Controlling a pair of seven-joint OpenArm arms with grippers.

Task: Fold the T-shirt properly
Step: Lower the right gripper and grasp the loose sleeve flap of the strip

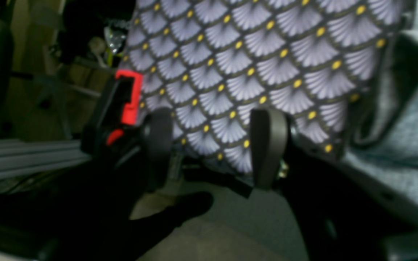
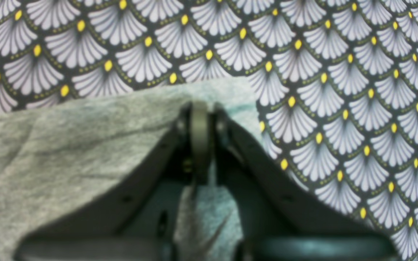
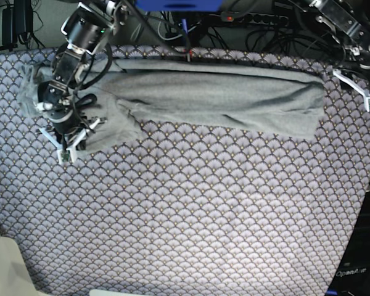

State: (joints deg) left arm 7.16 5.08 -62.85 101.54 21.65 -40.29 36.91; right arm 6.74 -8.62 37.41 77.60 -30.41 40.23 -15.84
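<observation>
While most of the scallop-patterned cloth (image 3: pixel 191 209) toward its near edge lies bare, the T-shirt (image 3: pixel 216 98) stretches as a long folded band along the far edge, from the far-left corner almost to the right edge. Right gripper (image 2: pixel 200 108), near the left edge, has its jaws nearly closed, empty, above the grey fabric. Left gripper (image 1: pixel 212 145) hangs off the far-right corner, jaws parted wide, holding nothing.

The wide near stretch of my purple-grey scallop-patterned cloth (image 3: pixel 191 209) lies bare and passable; the long grey knit T-shirt (image 3: pixel 222 98) bars the far strip between my arms.
</observation>
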